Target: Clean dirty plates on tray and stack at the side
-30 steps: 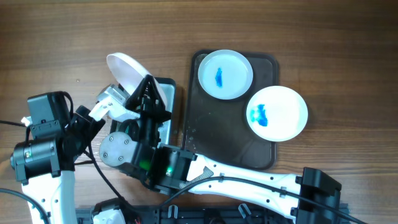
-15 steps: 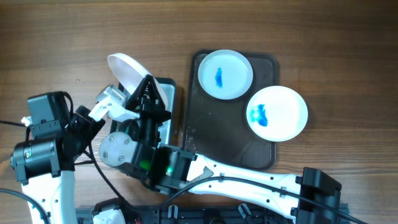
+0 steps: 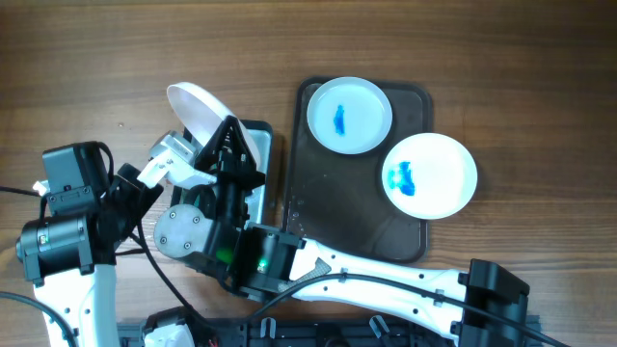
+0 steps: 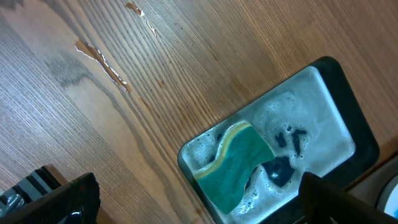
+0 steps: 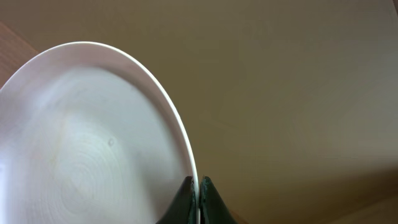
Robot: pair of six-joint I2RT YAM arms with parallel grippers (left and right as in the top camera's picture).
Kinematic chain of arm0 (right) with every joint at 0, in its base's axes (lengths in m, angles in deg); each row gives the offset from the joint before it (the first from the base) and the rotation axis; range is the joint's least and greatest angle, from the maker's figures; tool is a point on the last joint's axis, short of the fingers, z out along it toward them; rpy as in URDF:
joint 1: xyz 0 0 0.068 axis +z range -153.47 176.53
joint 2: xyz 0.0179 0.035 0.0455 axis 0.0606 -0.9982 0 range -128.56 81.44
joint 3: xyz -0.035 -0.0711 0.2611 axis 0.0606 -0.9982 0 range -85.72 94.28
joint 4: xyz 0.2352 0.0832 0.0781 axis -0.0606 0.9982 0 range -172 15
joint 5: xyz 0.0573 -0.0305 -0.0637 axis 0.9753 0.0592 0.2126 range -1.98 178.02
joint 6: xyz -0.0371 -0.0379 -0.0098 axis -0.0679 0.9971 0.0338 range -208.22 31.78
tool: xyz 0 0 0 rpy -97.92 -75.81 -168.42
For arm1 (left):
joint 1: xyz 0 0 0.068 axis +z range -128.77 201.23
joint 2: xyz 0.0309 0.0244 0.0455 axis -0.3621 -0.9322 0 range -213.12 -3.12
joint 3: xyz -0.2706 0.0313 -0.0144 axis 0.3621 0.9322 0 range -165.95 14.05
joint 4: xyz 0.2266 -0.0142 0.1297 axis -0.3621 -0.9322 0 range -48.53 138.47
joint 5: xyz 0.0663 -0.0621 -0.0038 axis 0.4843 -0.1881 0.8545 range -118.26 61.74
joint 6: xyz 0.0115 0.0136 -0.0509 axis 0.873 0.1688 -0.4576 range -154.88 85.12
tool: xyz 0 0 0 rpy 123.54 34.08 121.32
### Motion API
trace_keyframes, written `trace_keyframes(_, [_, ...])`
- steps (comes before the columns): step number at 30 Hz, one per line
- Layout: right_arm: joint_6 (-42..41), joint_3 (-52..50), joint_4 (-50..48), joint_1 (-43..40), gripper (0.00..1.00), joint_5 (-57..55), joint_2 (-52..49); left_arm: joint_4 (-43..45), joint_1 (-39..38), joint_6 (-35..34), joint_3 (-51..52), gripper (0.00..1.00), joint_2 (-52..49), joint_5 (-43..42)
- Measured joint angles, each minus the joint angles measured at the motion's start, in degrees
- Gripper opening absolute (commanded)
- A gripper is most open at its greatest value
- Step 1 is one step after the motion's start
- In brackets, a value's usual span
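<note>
My right gripper (image 5: 198, 186) is shut on the rim of a white plate (image 5: 93, 143), which it holds tilted on edge; the face that shows has no blue on it. From overhead, that plate (image 3: 198, 108) hangs over the small black tray, left of the dark brown tray (image 3: 337, 212). Two more plates lie on the brown tray: one (image 3: 349, 115) with a small blue smear, and one (image 3: 430, 175) with a larger smear that overhangs the right rim. My left gripper (image 4: 202, 202) is wide open above a green-yellow sponge (image 4: 239, 162), with nothing in it.
The sponge lies in soapy water in the small black tray (image 4: 323, 118), beside dark specks. The right arm (image 3: 366, 275) stretches across the front of the table. The left arm (image 3: 72, 207) stands at the front left. Bare wood (image 3: 96, 58) lies at the back left.
</note>
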Motion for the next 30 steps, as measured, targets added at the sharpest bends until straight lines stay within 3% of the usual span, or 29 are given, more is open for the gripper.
trace_keyframes(3, [-1.3, 0.0, 0.2, -0.2, 0.04, -0.6, 0.0, 0.0, 0.0, 0.0, 0.0, 1.0, 0.0, 0.0])
trace_keyframes(6, [-8.1, 0.0, 2.6, -1.4, 0.04, -1.7, 0.0, 0.0, 0.0, 0.0, 0.0, 1.0, 0.0, 0.0])
trace_keyframes(9, [-19.5, -0.4, 19.2, -6.0, 0.04, 0.4, 0.5, 0.0, 0.0, 0.0, 0.0, 1.0, 0.0, 0.0])
trace_keyframes(12, [-28.0, -1.3, 28.6, -9.6, 0.04, 6.4, 0.6, 0.0, 0.0, 0.0, 0.0, 1.0, 0.0, 0.0])
trace_keyframes(17, [-34.9, -1.6, 29.9, -10.3, 0.04, 12.4, 0.6, 0.0, 0.0, 0.0, 0.0, 1.0, 0.0, 0.0])
trace_keyframes(24, [-54.3, -1.5, 39.2, -12.2, 0.04, 35.4, 0.8, 0.0, 0.0, 0.0, 0.0, 1.0, 0.0, 0.0])
trace_keyframes(30, [-66.8, -1.6, 44.3, -26.1, 0.04, 58.2, 5.2, 0.0, 0.0, 0.0, 0.0, 1.0, 0.0, 0.0])
